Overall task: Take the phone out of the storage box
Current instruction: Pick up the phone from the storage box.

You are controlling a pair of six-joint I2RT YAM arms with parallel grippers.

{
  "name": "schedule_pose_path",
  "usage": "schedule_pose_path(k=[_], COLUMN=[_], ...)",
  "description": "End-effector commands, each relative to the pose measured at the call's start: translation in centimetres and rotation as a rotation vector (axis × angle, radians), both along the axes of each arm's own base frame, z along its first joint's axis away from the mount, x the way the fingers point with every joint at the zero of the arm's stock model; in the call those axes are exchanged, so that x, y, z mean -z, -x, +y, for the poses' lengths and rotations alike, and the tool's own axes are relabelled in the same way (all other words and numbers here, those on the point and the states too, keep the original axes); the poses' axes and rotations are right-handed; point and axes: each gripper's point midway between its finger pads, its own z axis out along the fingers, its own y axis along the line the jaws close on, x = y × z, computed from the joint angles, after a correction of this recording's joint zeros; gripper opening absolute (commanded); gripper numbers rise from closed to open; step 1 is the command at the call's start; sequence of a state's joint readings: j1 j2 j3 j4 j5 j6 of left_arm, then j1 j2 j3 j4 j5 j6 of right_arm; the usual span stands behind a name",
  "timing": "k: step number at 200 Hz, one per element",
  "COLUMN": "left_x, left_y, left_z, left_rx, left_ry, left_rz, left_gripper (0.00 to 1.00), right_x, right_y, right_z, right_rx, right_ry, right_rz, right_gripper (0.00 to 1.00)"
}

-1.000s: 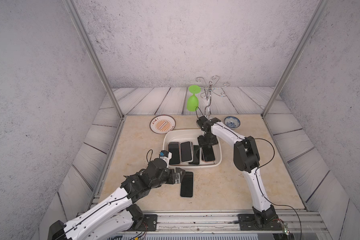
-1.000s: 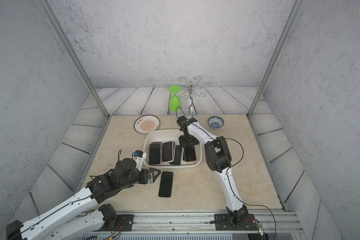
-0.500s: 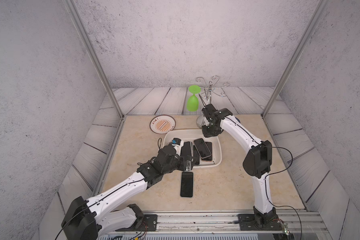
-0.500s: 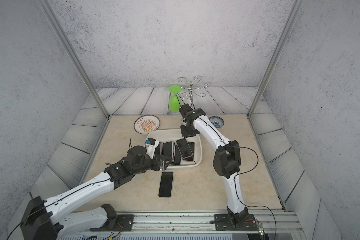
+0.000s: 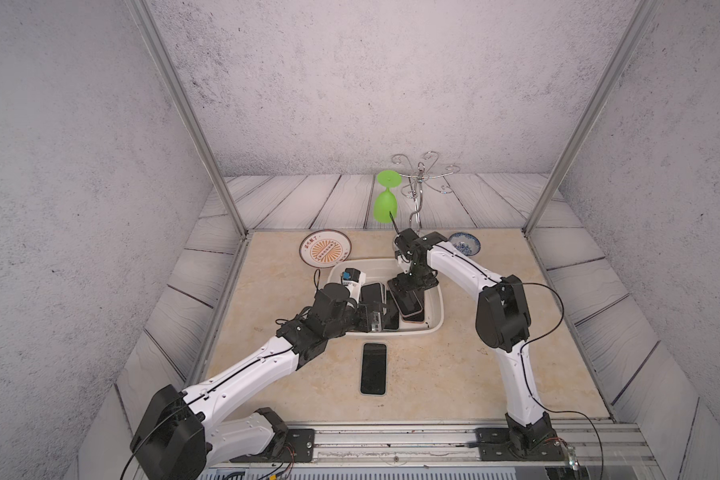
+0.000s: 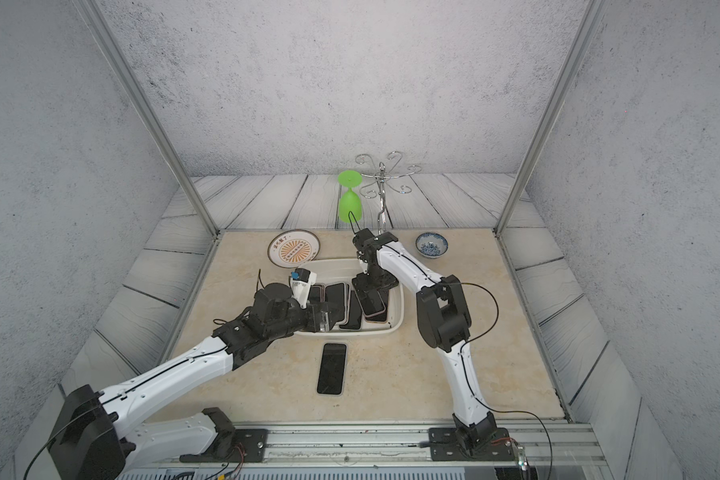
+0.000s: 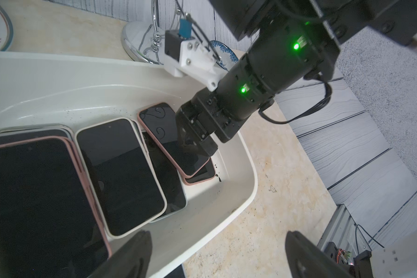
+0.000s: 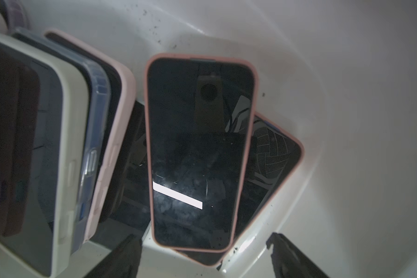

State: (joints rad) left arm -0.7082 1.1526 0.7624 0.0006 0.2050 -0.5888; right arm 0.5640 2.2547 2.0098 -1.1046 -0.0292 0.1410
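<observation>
The storage box (image 5: pixel 438 309) sits at the middle of the beige surface (image 5: pixel 454 374). Several phones lie overlapping inside it, screens up.

The right gripper (image 5: pixel 410 286) hangs over the box's far right part, pointing down. In the right wrist view its jaws stand released and grasp nothing. They are spread wider than the pink-cased phone (image 8: pixel 198 149), which lies slanted on top of another pink-cased one. Whether a fingertip touches that screen cannot be told.

The left gripper (image 5: pixel 373 321) reaches in over the box's near left rim, beside a cream-cased phone (image 7: pixel 121 173). Its jaws are released too, with only the box's rim and the surface between its 2 fingers (image 7: pixel 135 252).

1 black phone (image 5: pixel 373 368) lies flat on the surface just near of the box, apart from it.

An orange-patterned plate (image 5: pixel 324 248) lies just beside the box's far left corner, and a small blue-patterned bowl (image 5: pixel 464 242) stands to the far right. Between them a chrome rack (image 5: pixel 420 179) holds a green goblet (image 5: pixel 385 204) hanging upside down.
</observation>
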Motion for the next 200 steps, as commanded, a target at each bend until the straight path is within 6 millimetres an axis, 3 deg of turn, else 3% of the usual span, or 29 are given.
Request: schedule_pose_path(k=[1,68,150,200], left_x=[0.9,2.4,4.1,5.2], left_y=[0.0,-0.1,0.2,0.5], left_z=[0.9,1.6,2.2,2.7], left_rx=[-0.018,-0.041,-0.051,-0.063], left_ry=[-0.025,-0.034,-0.044,-0.047], left_rz=[0.008,0.039,0.079,0.101], left_gripper=[0.93,0.93,0.93,0.93], right_x=[1.1,4.2,4.5,3.7], right_y=[0.1,0.0,-0.4,-0.8], right_z=[1.7,0.8,-0.3,-0.7], right_rx=[-0.064,-0.086,-0.08,-0.08], right_ry=[-0.033,0.069,0.133,0.148], right_rz=[0.0,0.007,-0.032,-0.068], right_gripper=[0.96,0.99,0.99,0.99])
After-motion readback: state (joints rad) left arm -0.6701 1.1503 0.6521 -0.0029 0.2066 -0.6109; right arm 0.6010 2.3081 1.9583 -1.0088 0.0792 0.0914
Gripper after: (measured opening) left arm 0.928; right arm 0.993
